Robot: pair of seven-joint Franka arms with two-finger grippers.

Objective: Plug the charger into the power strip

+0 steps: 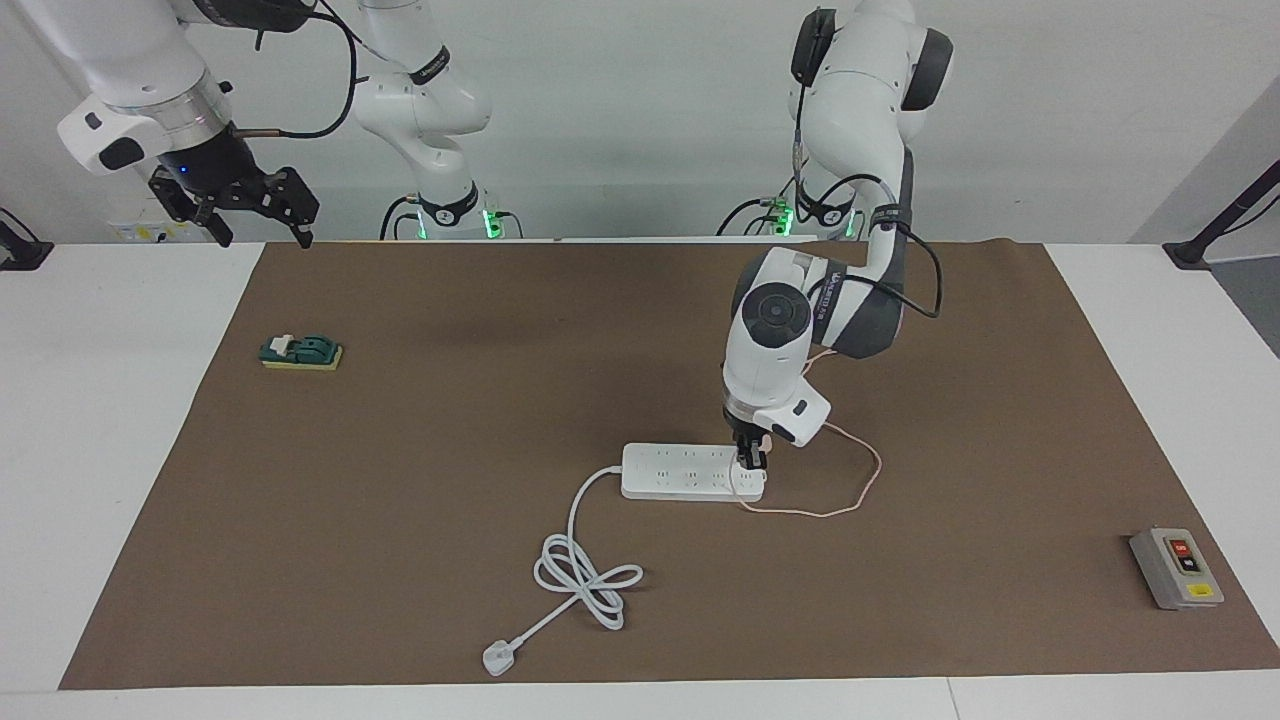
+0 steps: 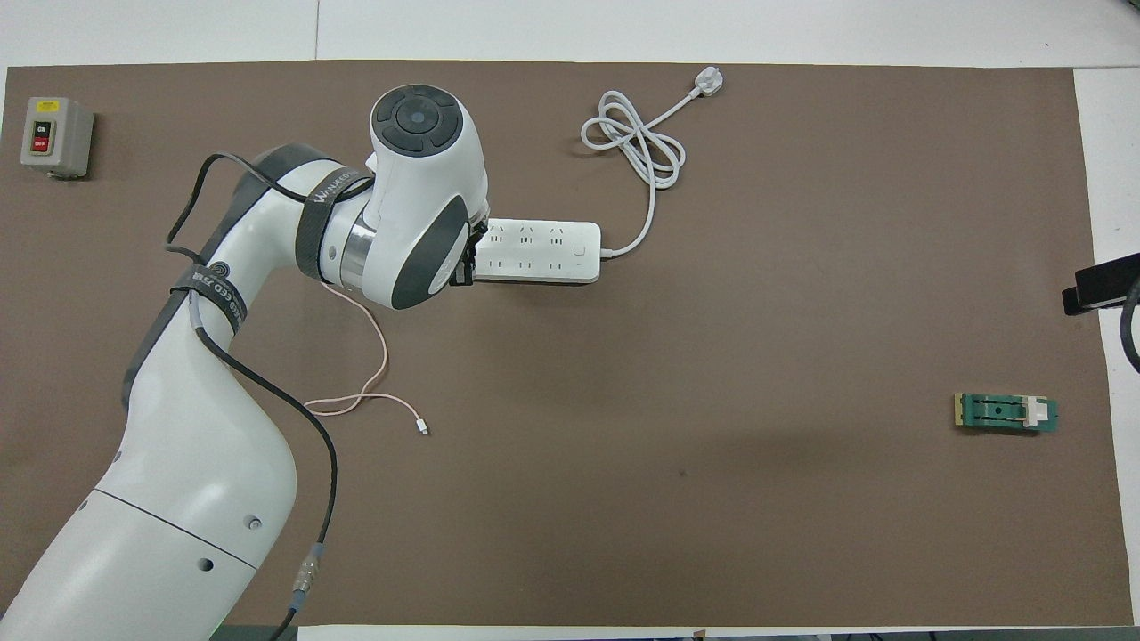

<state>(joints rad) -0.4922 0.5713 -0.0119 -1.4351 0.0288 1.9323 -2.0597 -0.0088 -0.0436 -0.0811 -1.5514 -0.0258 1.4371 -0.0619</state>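
Pressing straight down suits the left gripper, fingers pinching the charger over the power strip; the right gripper waits, fingers spread.

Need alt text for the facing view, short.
The left gripper presses down on the end of the white power strip toward the left arm's end of the table, the charger's pink cable looping beside it. The right gripper waits raised over the right arm's end of the table.

A brown mat covers the white tabletop; on it lie the power strip, a grey switch box and a green block
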